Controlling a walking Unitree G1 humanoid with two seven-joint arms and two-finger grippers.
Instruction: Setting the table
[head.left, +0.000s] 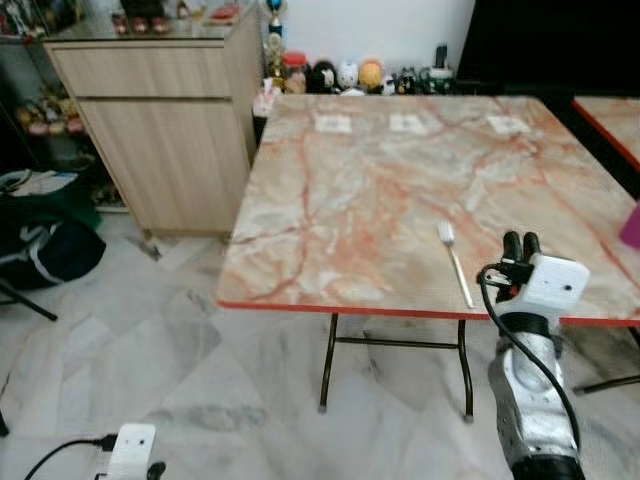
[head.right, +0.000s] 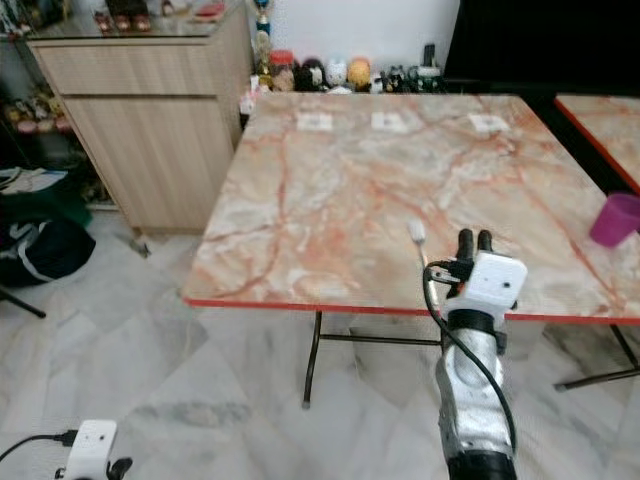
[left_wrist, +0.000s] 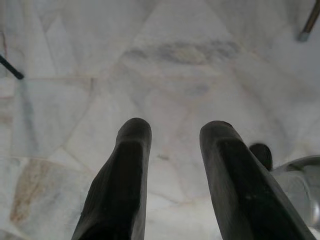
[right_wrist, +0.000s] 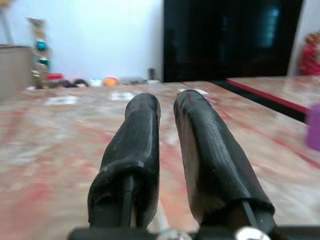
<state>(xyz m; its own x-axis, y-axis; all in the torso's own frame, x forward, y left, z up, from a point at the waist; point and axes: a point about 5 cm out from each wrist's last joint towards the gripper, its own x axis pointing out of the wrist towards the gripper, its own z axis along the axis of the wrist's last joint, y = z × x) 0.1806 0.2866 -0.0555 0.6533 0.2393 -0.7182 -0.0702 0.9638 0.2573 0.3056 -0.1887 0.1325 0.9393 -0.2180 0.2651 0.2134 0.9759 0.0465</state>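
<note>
At far left stands a light wooden cabinet (head.left: 165, 120), with a dark bag (head.left: 45, 245) on the marble floor (head.left: 200, 380) below it. The left gripper (left_wrist: 175, 170) hangs low over that floor, fingers parted and holding nothing. One pale fork (head.left: 455, 262), slim-handled, lies flat on the marble-patterned table (head.left: 400, 190) near its red front edge. Just beside it the right gripper (head.left: 520, 243) hovers, fingers nearly together, empty. One purple cup (head.right: 615, 218) stands near the table's right edge; its contents cannot be seen.

White utensil (head.left: 455, 262), probably a fork, flat on the marble table (head.left: 380, 190) near its front edge
</note>
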